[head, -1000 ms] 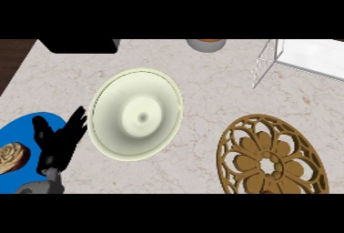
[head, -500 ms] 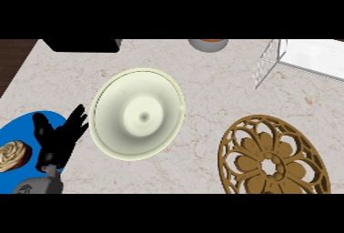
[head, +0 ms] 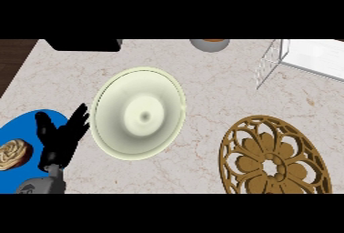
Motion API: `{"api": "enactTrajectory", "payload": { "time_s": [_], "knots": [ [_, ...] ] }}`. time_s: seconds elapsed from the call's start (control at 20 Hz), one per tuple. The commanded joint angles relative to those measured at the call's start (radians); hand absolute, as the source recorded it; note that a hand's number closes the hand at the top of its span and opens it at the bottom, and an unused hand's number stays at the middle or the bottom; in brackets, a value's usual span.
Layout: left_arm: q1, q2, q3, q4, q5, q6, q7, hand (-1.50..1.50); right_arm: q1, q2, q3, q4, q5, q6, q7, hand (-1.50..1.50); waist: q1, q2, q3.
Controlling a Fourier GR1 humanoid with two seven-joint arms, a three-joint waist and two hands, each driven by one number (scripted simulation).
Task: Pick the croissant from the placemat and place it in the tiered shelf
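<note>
- Croissant [head: 13, 154] lies on the blue placemat [head: 30, 125], near left on my table [head: 201, 86].
- Left hand [head: 59, 141] hovers just right of it, fingers straight, holding nothing.
- Tiered shelf [head: 306, 57] sits far right.

The croissant [head: 12, 154] runs off the left edge, so only part of it shows, and the blue placemat [head: 27, 132] under it is cut by the left and lower edges. The left hand [head: 60, 141] covers a strip of the placemat's right side, and its forearm leaves the view at the bottom. The wire shelf [head: 295, 57] is cropped at the top right; its tiers cannot be made out. A grey bowl [head: 209, 44] and a black object [head: 84, 44] are clipped at the top. The wooden trivet [head: 274, 157] loses its lower rim.
</note>
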Motion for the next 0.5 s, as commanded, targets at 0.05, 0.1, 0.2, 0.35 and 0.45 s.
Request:
{"api": "enactTrajectory", "payload": {
  "time_s": [0.05,0.1,0.2,0.35,0.45],
  "knots": [
    [-0.014,0.005,0.016,0.085,0.004,-0.024,-0.017,0.00,-0.040,0.010,0.036,0.161,0.057,-0.115,-0.105,1.50,-0.001,0.005,-0.004],
    [0.033,0.020,0.023,0.042,0.013,-0.044,-0.029,0.00,-0.038,-0.009,0.023,0.164,0.046,-0.107,-0.119,1.50,-0.003,0.001,-0.003],
    [-0.001,-0.001,0.005,0.043,0.005,-0.025,-0.002,0.00,-0.070,-0.028,0.020,0.299,0.069,-0.146,-0.186,1.50,0.009,0.008,-0.003],
    [0.027,-0.024,-0.030,-0.002,-0.014,-0.014,0.011,0.00,-0.062,-0.014,0.040,0.357,0.107,-0.224,-0.233,1.50,0.015,0.008,-0.002],
    [-0.038,-0.024,0.001,0.098,-0.027,0.005,-0.038,0.00,-0.108,-0.012,0.041,0.399,0.112,-0.233,-0.228,1.50,0.005,0.009,-0.003]
  ]
}}
